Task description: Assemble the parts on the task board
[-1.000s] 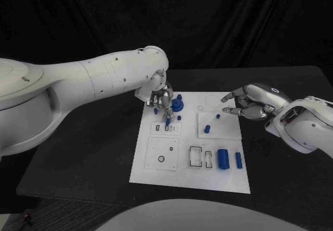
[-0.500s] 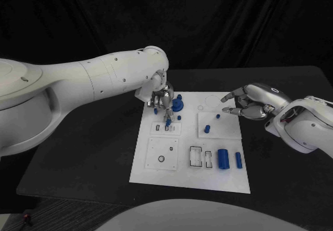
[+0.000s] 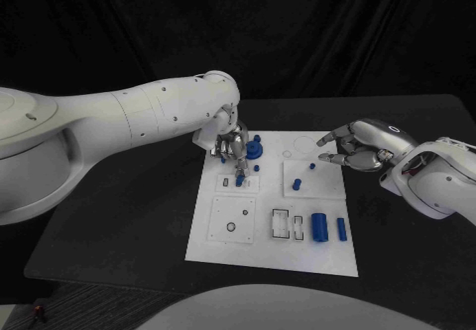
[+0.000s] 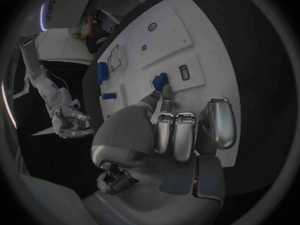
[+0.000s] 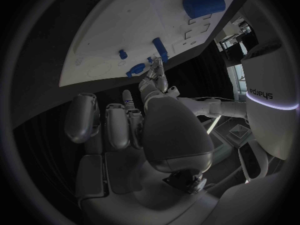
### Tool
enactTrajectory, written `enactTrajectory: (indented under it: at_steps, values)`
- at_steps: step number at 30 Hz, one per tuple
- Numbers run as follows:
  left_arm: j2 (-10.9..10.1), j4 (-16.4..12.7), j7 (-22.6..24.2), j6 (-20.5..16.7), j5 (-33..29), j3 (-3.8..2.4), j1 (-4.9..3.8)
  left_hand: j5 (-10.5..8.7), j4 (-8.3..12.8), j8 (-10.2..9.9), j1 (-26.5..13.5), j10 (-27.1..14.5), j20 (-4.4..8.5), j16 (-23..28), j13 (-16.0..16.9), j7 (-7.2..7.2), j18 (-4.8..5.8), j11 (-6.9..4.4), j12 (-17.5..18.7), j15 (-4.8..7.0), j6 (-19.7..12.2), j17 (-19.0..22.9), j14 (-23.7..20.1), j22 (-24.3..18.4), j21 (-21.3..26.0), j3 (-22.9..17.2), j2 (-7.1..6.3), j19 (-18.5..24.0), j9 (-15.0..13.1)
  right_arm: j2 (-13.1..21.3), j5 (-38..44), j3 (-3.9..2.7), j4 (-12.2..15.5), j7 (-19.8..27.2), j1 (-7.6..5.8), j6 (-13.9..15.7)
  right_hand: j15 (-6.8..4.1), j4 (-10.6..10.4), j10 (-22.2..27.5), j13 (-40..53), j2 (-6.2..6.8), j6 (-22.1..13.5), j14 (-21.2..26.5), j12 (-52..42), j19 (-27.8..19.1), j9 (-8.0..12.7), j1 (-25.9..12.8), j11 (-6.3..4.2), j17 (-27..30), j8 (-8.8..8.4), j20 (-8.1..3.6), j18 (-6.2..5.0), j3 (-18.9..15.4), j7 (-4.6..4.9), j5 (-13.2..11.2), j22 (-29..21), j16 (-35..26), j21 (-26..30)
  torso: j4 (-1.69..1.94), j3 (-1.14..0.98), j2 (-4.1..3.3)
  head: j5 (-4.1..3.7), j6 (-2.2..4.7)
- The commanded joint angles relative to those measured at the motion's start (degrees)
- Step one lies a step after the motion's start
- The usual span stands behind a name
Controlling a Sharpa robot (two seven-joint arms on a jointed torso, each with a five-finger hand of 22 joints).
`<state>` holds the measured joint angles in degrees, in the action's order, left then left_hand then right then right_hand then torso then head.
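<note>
Left hand (image 3: 232,146) pinches a small blue part (image 4: 160,80) against the task board (image 3: 260,255) near its far left corner, contact plain from the left wrist; right hand (image 3: 359,152), fingers curled on nothing, hovers off the board's far right edge.

The left hand (image 3: 231,146) crowds the task board's (image 3: 273,258) far-left corner beside the tall blue part (image 3: 256,148). The right hand (image 3: 359,152) hangs over its far-right edge. Between them lies open board.

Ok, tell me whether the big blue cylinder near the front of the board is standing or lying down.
Lying down: the big blue cylinder rests on its side on the task board, its long flank showing.
</note>
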<state>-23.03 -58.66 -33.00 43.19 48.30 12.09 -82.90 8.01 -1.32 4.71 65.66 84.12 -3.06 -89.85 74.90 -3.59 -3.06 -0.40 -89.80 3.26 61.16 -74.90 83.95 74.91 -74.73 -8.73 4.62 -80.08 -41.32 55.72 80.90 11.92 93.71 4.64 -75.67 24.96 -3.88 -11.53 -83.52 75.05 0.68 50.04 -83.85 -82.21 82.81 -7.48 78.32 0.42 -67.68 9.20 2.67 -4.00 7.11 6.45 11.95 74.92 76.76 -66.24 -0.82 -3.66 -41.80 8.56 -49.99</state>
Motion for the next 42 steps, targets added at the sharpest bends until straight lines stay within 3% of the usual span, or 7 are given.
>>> enactTrajectory:
  at_steps: [1,7,13,15,23,32,42]
  values:
    - [-0.58,-0.77,0.98,-1.66,-0.05,0.01,0.0,0.63,0.08,-0.26,-0.23,5.58,-0.38,-0.15,14.86,0.04,-0.85,0.09,0.09,-0.23,0.61,-15.1,6.05,8.63,0.27,-0.62,-0.16,-0.21,0.16,0.2,0.06,-0.03,0.03,-0.85,0.1,-0.32,0.38,0.19,0.26,2.94,-0.22,0.3,-2.35,0.35,-0.23,0.08,-0.16,0.08,0.05,-0.25,0.07,-0.65,0.22,-0.12,0.33,8.8,-0.31,0.15,0.05,0.0,0.02,-0.15,-0.01]
    - [-2.06,-2.64,1.81,-3.97,-0.05,0.01,-0.03,5.82,1.85,-0.65,-0.75,5.69,-0.18,-0.15,14.94,0.2,-0.79,-0.08,-0.01,-0.07,1.34,-15.1,6.05,8.97,0.13,-3.5,-0.81,-0.62,1.21,0.38,0.06,-0.03,-0.05,-0.92,0.11,-0.38,0.38,0.19,0.26,2.94,-0.22,0.3,-2.35,0.35,-0.23,0.08,-0.16,0.08,0.05,-0.25,0.07,-0.65,0.22,-0.12,0.33,8.8,-0.31,0.15,-0.07,0.02,0.05,-0.03,-0.01]
    - [-3.24,-4.17,2.33,-5.61,-0.05,0.01,-0.08,5.93,1.94,-0.67,-0.85,5.69,-0.2,-0.15,14.94,0.18,-0.77,-0.09,-0.01,-0.04,1.34,-15.1,6.05,9.01,0.08,-3.63,-0.93,-0.66,1.26,0.44,0.06,-0.03,-0.09,-0.94,0.11,-0.37,0.38,0.19,0.26,2.94,-0.22,0.3,-2.35,0.35,-0.23,0.08,-0.16,0.08,0.05,-0.25,0.07,-0.65,0.22,-0.12,0.33,8.8,-0.31,0.15,-0.04,0.0,0.08,-0.07,-0.01]
    - [-3.67,-4.76,2.49,-6.26,-0.05,0.01,-0.14,5.4,1.81,-0.69,-1.59,5.71,-0.21,-0.15,14.95,0.13,-0.76,-0.07,-0.02,-0.03,1.43,-15.1,6.05,9.06,0.1,-3.81,-1.17,-0.72,1.39,0.46,0.06,-0.03,-0.11,-0.93,0.11,-0.37,0.38,0.19,0.26,2.94,-0.22,0.3,-2.35,0.35,-0.23,0.08,-0.16,0.08,0.05,-0.25,0.07,-0.65,0.22,-0.12,0.33,8.8,-0.31,0.15,-0.07,0.0,0.09,-0.07,-0.01]
    - [-5.34,-7.08,2.81,-8.27,0.35,0.01,-0.73,-1.35,-0.99,-0.34,-6.31,5.73,-0.43,-0.15,14.97,-0.23,-0.67,0.27,-0.05,-0.27,0.95,-15.1,6.05,9.41,0.09,-2.46,-1.87,-1.02,0.48,0.42,0.06,-0.03,-0.24,-1.0,0.11,-0.47,0.38,0.19,0.26,2.94,-0.22,0.3,-2.35,0.35,-0.23,0.08,-0.16,0.08,0.05,-0.25,0.07,-0.65,0.22,-0.12,0.33,8.8,-0.31,0.15,-0.06,-0.03,0.12,-0.06,-0.01]
    - [-6.78,-9.12,1.93,-8.09,0.77,0.01,-1.25,-2.78,-4.12,3.41,-8.92,5.8,-0.39,-0.15,15.03,0.07,-0.67,0.12,-0.12,-0.22,-0.04,-15.1,6.05,9.84,0.16,0.13,-1.56,-1.29,-5.79,0.4,0.06,-0.03,-0.33,-1.09,0.12,-0.64,0.38,0.24,0.27,2.9,-0.23,0.34,-2.34,0.37,-0.25,0.1,-0.15,0.07,0.13,-0.26,0.07,-0.67,0.25,-0.12,0.32,8.78,-0.36,0.25,-0.09,-0.07,0.31,-0.16,-0.01]
    - [-7.53,-10.5,1.06,-6.78,0.81,0.01,-1.35,-2.65,-4.95,4.87,-8.78,5.67,-0.25,-0.15,14.92,0.2,-0.71,-0.04,0.02,-0.09,-1.23,-15.1,6.05,9.95,0.49,0.84,-1.38,-1.25,-8.85,0.33,0.06,-0.03,-0.38,-1.15,0.14,-0.91,0.38,0.22,0.26,2.92,-0.29,0.34,-2.35,0.36,-0.23,0.12,-0.19,0.08,0.09,-0.28,0.07,-0.66,0.28,-0.12,0.35,8.79,-0.33,0.2,-0.11,0.02,0.06,0.08,-0.01]
